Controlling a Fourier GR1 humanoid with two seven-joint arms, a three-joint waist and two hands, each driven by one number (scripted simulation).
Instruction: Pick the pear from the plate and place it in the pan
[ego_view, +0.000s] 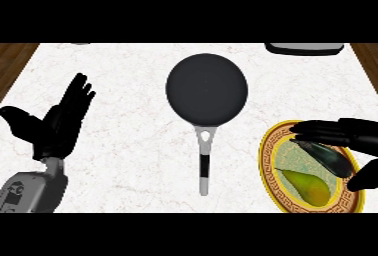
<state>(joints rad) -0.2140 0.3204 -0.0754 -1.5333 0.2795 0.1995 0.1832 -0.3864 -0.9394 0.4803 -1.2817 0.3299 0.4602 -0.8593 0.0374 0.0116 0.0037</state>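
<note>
A green-yellow pear (308, 186) lies on a gold-rimmed plate (269, 167) at the lower right. My right hand (341, 135) hovers over the plate from the right, fingers spread and reaching leftward over the dark eggplant, thumb (365, 176) beside it; nothing is gripped. The black pan (206, 89) sits in the middle of the counter, its silver and black handle (204, 160) pointing toward me. At the left my left hand (55, 120) rests open with fingers up.
A dark, grey-rimmed object (304, 48) shows at the counter's far right edge. Wooden strips (15, 60) border the white marble top on both sides. Bare marble lies between the pan handle and the plate.
</note>
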